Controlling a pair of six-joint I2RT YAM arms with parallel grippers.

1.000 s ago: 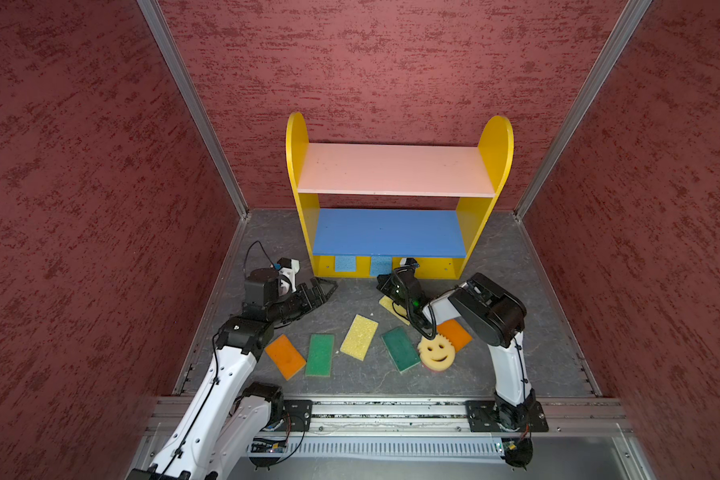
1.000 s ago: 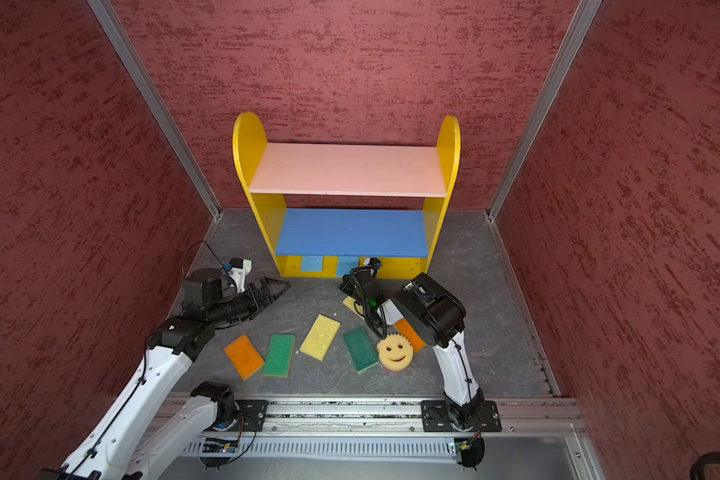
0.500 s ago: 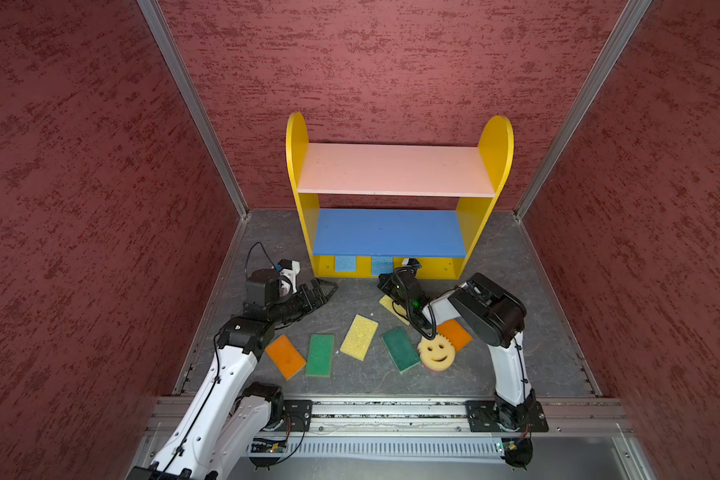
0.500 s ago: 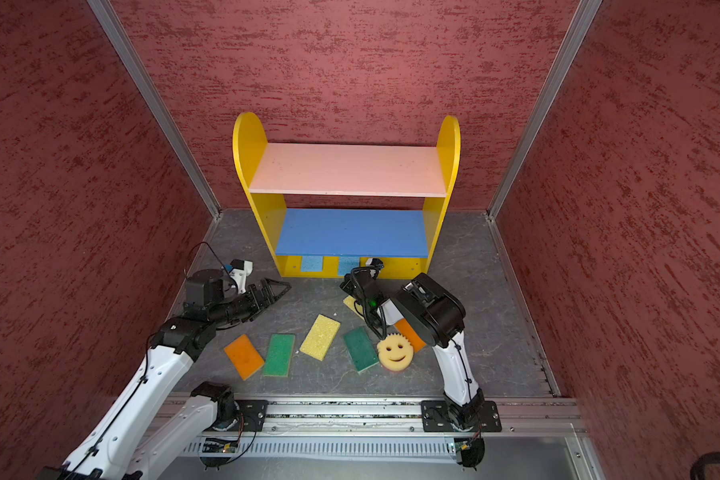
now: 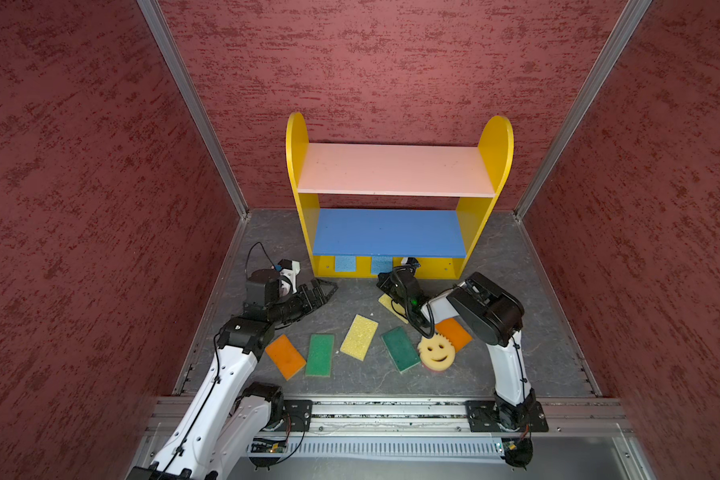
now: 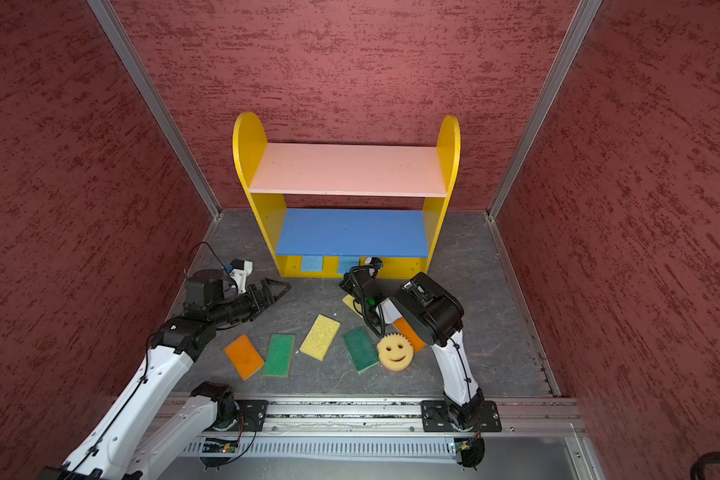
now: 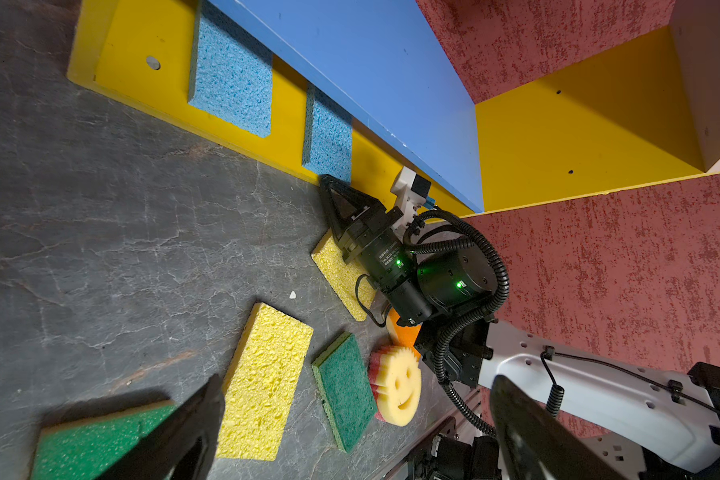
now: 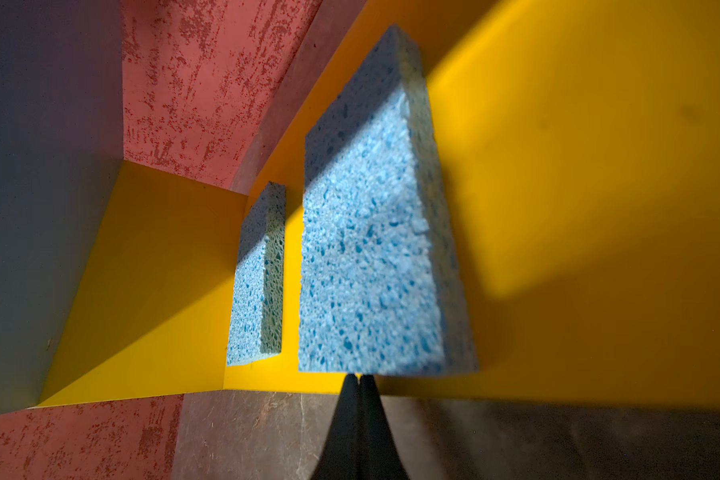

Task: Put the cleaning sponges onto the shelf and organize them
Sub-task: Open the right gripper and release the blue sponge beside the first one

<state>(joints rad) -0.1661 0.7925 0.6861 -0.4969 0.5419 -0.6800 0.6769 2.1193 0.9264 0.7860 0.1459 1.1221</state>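
The shelf stands at the back. Two blue cleaning sponges lie on its yellow base. My right gripper is shut and holds nothing; its tips meet the front edge of the right-hand blue sponge. My left gripper hangs open and empty over the floor, left of the shelf. On the floor lie an orange sponge, a green one, a yellow one, a second green one and a round smiley.
Another yellow sponge and another orange one lie partly under my right arm. Red walls close in the grey floor on three sides. A metal rail with both arm bases runs along the front edge.
My left gripper has barely moved, still open. My right gripper has stayed shut at the blue sponge's edge with hardly any movement.
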